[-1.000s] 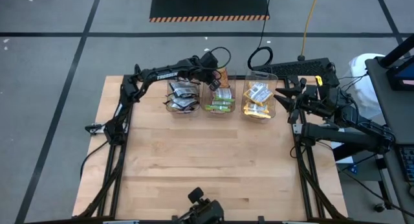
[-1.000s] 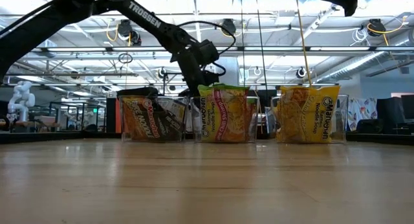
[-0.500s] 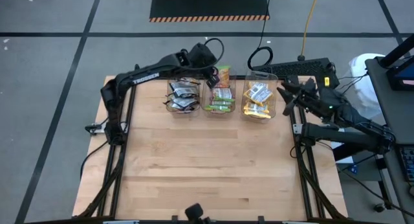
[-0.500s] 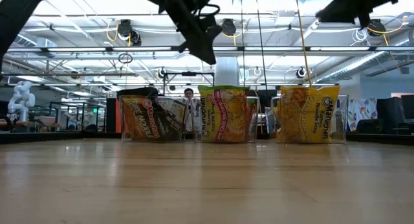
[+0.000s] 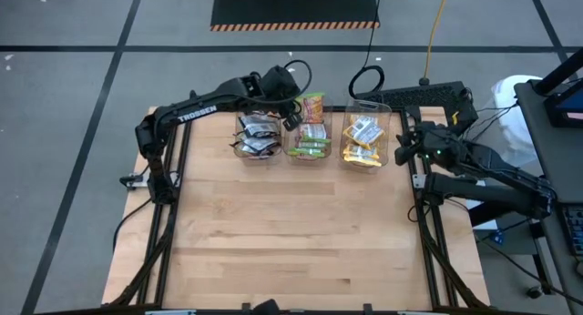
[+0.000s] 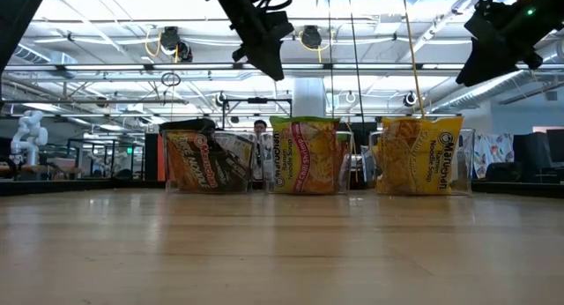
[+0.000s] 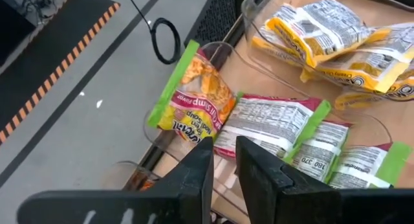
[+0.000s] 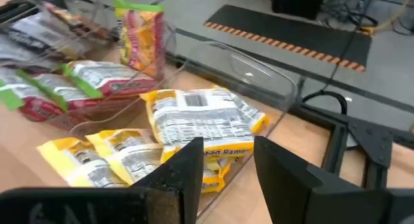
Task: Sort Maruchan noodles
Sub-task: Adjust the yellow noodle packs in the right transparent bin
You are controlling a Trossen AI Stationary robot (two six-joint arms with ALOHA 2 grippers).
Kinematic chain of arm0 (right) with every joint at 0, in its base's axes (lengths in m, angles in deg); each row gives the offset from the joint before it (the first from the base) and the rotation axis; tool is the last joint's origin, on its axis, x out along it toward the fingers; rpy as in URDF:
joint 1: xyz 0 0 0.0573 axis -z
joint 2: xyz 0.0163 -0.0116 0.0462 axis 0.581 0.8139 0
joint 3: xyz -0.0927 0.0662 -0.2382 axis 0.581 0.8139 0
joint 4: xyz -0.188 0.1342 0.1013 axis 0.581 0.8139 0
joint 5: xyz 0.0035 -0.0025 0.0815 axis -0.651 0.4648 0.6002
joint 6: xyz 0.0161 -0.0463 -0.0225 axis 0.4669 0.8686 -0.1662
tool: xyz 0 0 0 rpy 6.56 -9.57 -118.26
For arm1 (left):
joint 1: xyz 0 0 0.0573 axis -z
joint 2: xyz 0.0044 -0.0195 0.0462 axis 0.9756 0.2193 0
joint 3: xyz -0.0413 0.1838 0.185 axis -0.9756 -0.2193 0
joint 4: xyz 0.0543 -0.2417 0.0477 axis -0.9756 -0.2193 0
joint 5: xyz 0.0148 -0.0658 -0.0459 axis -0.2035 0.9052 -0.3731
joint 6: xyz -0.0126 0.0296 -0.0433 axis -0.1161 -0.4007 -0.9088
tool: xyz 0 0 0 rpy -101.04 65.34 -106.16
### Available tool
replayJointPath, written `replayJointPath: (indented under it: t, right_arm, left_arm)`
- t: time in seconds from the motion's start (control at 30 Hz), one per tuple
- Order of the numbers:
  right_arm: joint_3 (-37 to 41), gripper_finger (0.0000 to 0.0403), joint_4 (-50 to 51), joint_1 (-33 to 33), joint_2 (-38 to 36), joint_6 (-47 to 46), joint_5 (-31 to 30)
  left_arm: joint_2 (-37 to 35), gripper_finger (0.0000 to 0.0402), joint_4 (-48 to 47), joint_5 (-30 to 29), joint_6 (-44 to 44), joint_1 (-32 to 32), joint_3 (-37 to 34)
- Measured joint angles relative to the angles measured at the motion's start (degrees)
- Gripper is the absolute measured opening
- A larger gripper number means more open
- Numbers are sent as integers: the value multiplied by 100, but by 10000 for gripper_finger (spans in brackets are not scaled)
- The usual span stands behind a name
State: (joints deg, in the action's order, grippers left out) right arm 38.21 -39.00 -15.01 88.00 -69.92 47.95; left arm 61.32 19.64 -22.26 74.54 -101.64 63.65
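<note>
Three clear bins stand in a row at the table's far edge. The left one [image 5: 258,137] holds black Maruchan noodle packets, the middle one [image 5: 310,144] lime-green ones [image 7: 278,123], and the right one [image 5: 364,142] yellow ones [image 8: 194,123]. One lime-green packet [image 7: 191,98] stands on edge, leaning against the middle bin's far wall. My left gripper [image 7: 224,162] hangs high over the far end of the left and middle bins, its fingers a narrow gap apart with nothing between them. My right gripper [image 8: 228,153] hovers open and empty beside the yellow bin's right end.
The near and middle wood tabletop [image 5: 291,233] shows bare. Behind the bins lie a black mesh panel and a looped cable [image 5: 367,80]. The arms' frames [image 5: 428,215] run along the table's left and right edges.
My left gripper has risen from the middle bin's far end to well above the bins and drawn a little toward the table's left edge. The upright lime-green packet stays where it was. My right gripper has tipped downward and sunk a good way by the yellow bin.
</note>
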Motion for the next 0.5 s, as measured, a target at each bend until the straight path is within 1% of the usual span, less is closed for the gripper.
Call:
replayJointPath:
  t: [0.1, 0.17, 0.23, 0.33, 0.5]
  right_arm:
    - [0, 132, 104, 140, 111, -336, 8]
    - [4, 132, 501, 236, 230, -823, 57]
    - [4, 132, 866, 325, 388, -1131, 240]
    - [4, 132, 1127, 480, 657, -1298, 519]
    - [4, 132, 982, 748, 1128, -1214, 1118]
  left_arm:
    - [0, 74, -19, -5, -24, 47, 0]
    - [0, 74, -19, -2, -68, 93, 0]
    - [0, 74, -23, 6, -124, 136, 0]
    - [0, 74, -89, 5, -174, 173, 0]
    - [0, 74, -112, 4, -191, 263, 0]
